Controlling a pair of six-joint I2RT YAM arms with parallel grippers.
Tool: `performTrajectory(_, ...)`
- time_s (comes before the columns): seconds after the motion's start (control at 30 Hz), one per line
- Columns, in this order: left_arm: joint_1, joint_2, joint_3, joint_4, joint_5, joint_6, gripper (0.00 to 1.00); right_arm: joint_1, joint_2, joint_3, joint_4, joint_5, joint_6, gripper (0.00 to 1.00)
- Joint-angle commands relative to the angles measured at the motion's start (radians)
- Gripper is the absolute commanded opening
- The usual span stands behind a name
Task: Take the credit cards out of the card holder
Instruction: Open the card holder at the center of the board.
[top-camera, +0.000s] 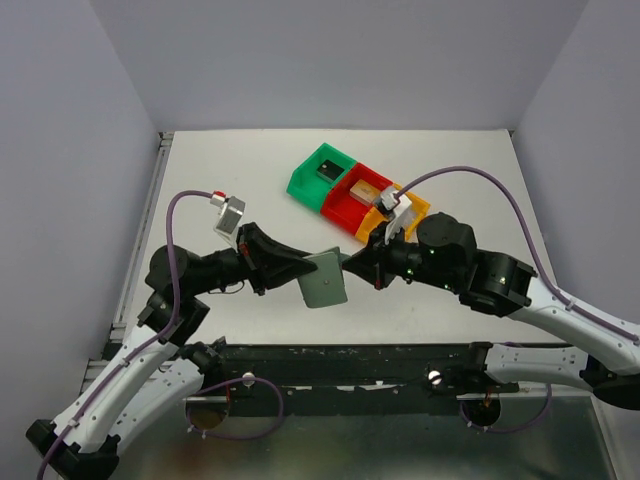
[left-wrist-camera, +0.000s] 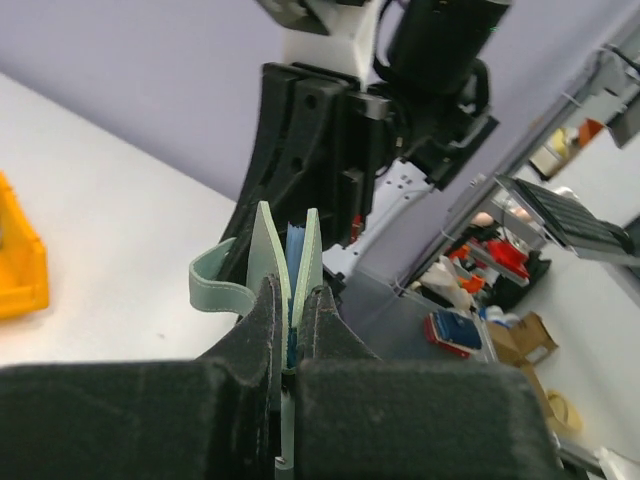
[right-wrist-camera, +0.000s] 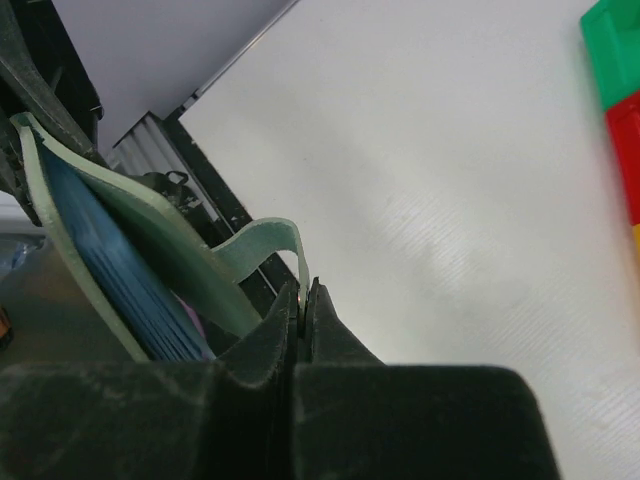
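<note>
The grey-green card holder hangs in the air between both arms, above the table's near edge. My left gripper is shut on its folded panels; in the left wrist view the two panels stand upright between my fingers, with blue inner layers between them. My right gripper is shut on the holder's strap tab, pinched at its tip. A black card lies in the green bin and a tan-gold card in the red bin. A silver-grey card partly shows in the orange bin.
The three bins sit in a row at the back right; the orange bin is partly hidden behind my right wrist. The white table has raised edges at the left and back. The black frame runs along the near edge.
</note>
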Motion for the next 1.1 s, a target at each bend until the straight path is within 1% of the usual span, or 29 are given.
performTrajectory(0.0,0.008,0.033,-0.022,0.317,0.198,-0.087,0.00,-0.008,-0.044,-0.031,0.065,-0.120,-0.016,0.00)
performTrajectory(0.13,0.015,0.088,-0.052,0.541,0.286,-0.192,0.00,-0.011,-0.079,-0.048,0.078,-0.168,-0.017,0.00)
performTrajectory(0.27,0.017,0.137,-0.072,0.708,0.321,-0.279,0.00,-0.011,-0.099,-0.058,0.101,-0.232,-0.020,0.00)
performTrajectory(0.37,0.015,0.160,-0.076,0.777,0.331,-0.322,0.00,-0.011,-0.106,-0.065,0.118,-0.283,-0.022,0.00)
performTrajectory(0.47,0.017,0.162,-0.076,0.791,0.334,-0.333,0.00,-0.013,-0.101,-0.065,0.132,-0.332,-0.022,0.00)
performTrajectory(0.5,0.015,0.162,-0.075,0.787,0.334,-0.329,0.00,-0.013,-0.098,-0.061,0.135,-0.335,-0.022,0.02)
performTrajectory(0.53,0.018,0.162,-0.072,0.780,0.332,-0.324,0.00,-0.011,-0.099,-0.058,0.134,-0.332,-0.022,0.07)
performTrajectory(0.6,0.017,0.160,-0.064,0.751,0.334,-0.312,0.00,-0.011,-0.107,-0.055,0.125,-0.303,-0.016,0.20)
performTrajectory(0.63,0.018,0.157,-0.064,0.738,0.332,-0.304,0.00,-0.011,-0.113,-0.054,0.120,-0.277,-0.014,0.30)
performTrajectory(0.7,0.026,0.145,-0.059,0.705,0.332,-0.289,0.00,-0.013,-0.136,-0.055,0.109,-0.239,-0.014,0.45)
performTrajectory(0.77,0.031,0.136,-0.056,0.673,0.332,-0.272,0.00,-0.013,-0.156,-0.054,0.094,-0.205,-0.017,0.53)
performTrajectory(0.87,0.041,0.130,-0.058,0.659,0.334,-0.269,0.00,-0.011,-0.191,-0.060,0.083,-0.171,-0.022,0.61)
performTrajectory(1.07,0.052,0.130,-0.058,0.642,0.337,-0.275,0.00,-0.011,-0.254,-0.060,0.075,-0.130,-0.027,0.66)
